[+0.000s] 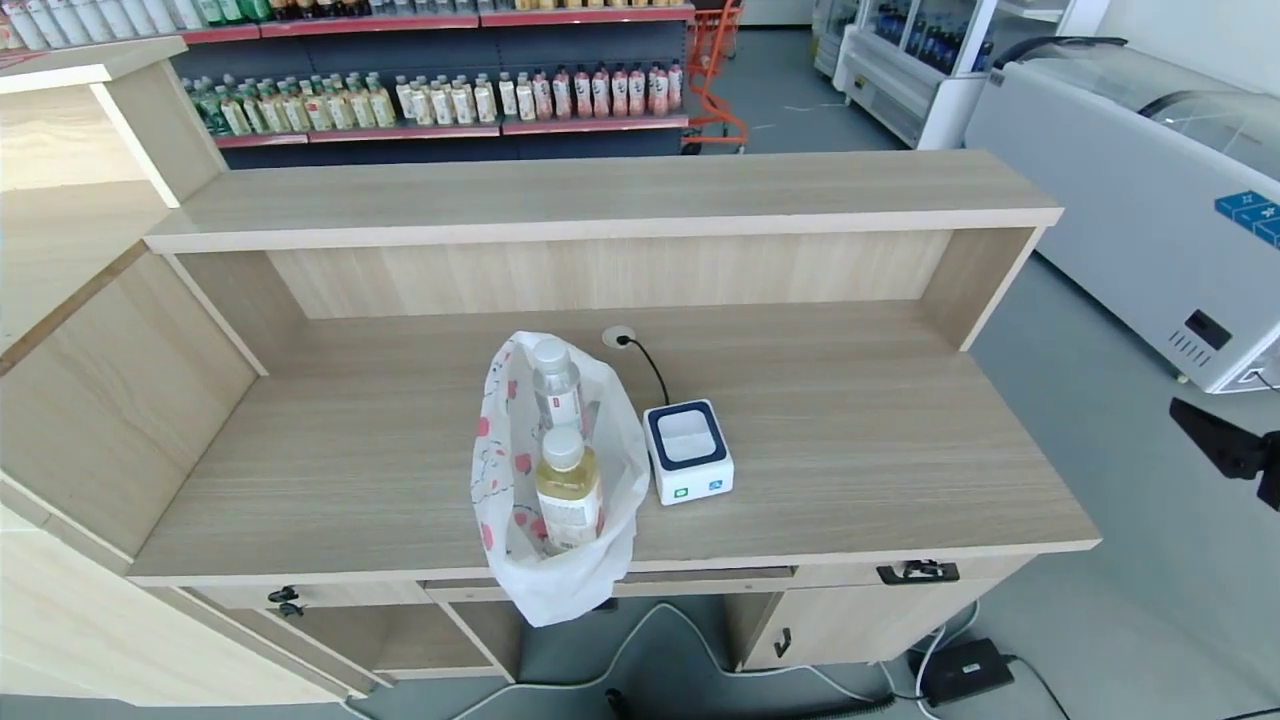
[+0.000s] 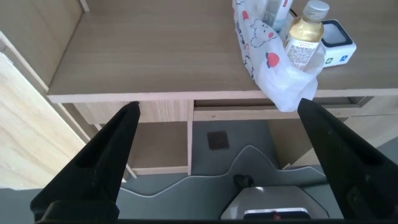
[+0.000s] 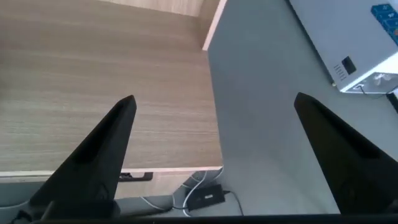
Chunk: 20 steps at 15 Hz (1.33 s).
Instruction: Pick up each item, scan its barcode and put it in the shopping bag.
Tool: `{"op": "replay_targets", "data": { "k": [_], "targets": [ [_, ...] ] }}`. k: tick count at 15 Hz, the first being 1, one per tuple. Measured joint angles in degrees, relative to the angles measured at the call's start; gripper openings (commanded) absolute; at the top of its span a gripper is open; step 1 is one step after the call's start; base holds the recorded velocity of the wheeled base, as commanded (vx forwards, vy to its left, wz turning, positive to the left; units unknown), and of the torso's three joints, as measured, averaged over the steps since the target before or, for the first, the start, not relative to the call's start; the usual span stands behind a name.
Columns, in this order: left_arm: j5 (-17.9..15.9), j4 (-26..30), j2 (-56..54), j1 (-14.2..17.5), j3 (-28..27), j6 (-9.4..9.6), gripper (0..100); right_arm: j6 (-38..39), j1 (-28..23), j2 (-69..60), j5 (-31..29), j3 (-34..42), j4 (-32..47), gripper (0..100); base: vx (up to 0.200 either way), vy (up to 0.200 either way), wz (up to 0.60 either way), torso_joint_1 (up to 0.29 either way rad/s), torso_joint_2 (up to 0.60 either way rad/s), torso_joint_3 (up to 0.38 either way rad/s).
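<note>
White patterned shopping bag [image 1: 495, 460] is seen at frame centre on the counter [image 1: 850, 450], two bottles [image 1: 568, 495] inside, apparently upright, scanner [image 1: 687, 450] just beside. Left gripper [image 2: 217, 107] and right gripper [image 3: 214, 98] are spread.

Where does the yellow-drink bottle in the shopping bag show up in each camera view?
Head view: yellow-drink bottle at centre, in the shopping bag overhanging the front edge of the counter, scanner to its right.
Left wrist view: bottle beyond the open left hand, in the same bag, scanner just behind.
Right wrist view: aimed at the counter right end and grey floor, away from the bag.
Shared landmark: the counter front edge.
</note>
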Motion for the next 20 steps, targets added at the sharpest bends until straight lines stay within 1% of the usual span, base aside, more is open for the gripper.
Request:
{"op": "replay_targets", "data": {
  "k": [2, 3, 6, 7, 10, 12, 15, 17, 20],
  "targets": [
    [0.0, 0.0, 0.0, 0.05, 0.0, 0.0, 100, 5.89, 0.21, -3.02, 0.61, 3.17, -0.02, 100, 0.0, 0.0, 0.0, 0.0, 0.0, 0.0],
    [0.02, -0.01, 0.0, 0.07, 0.0, 0.0, 100, 7.12, 0.3, -4.92, 0.15, 6.13, 0.09, 100, 0.0, 0.0, 0.0, 0.0, 0.0, 0.0],
    [0.02, 0.0, 0.0, 0.05, 0.0, 0.0, 100, 9.23, 1.37, -12.92, -4.77, 15.71, 1.29, 100, 0.0, 0.0, 0.0, 0.0, 0.0, 0.0],
    [0.0, 0.0, 0.0, 0.05, 0.0, 0.0, 100, 9.84, 2.55, -16.53, -6.7, 17.76, 4.05, 100, 0.0, 0.0, 0.0, 0.0, 0.0, 0.0],
    [0.0, 0.0, 0.0, 0.05, 0.0, 0.0, 100, 12.32, 7.18, -31.54, -11.03, 20.43, 18.83, 100, 0.0, 0.0, 0.0, 0.0, 0.0, 0.0],
    [0.0, 0.0, 0.0, 0.0, 0.0, 0.0, 100, 13.96, 11.03, -42.73, -12.47, 21.07, 30.03, 100, 0.0, 0.0, 0.0, 0.0, 0.0, 0.0],
    [-0.01, 0.0, 0.0, 0.02, 0.0, 0.02, 100, 15.3, 16.1, -57.38, -13.4, 21.48, 43.85, 100, 0.0, 0.0, 0.0, 0.0, 0.0, 0.0],
    [0.0, 0.0, 0.0, 0.05, 0.0, 0.0, 100, 15.69, 17.73, -64.39, -13.56, 21.59, 47.96, 100, 0.0, 0.0, 0.0, 0.0, 0.0, 0.0],
    [0.0, 0.0, 0.0, 0.05, 0.0, 0.0, 100, 17.46, 18.36, -68.94, -13.7, 21.61, 48.19, 100, 0.0, 0.0, 0.0, 0.0, 0.0, 0.0]
  ]
}}
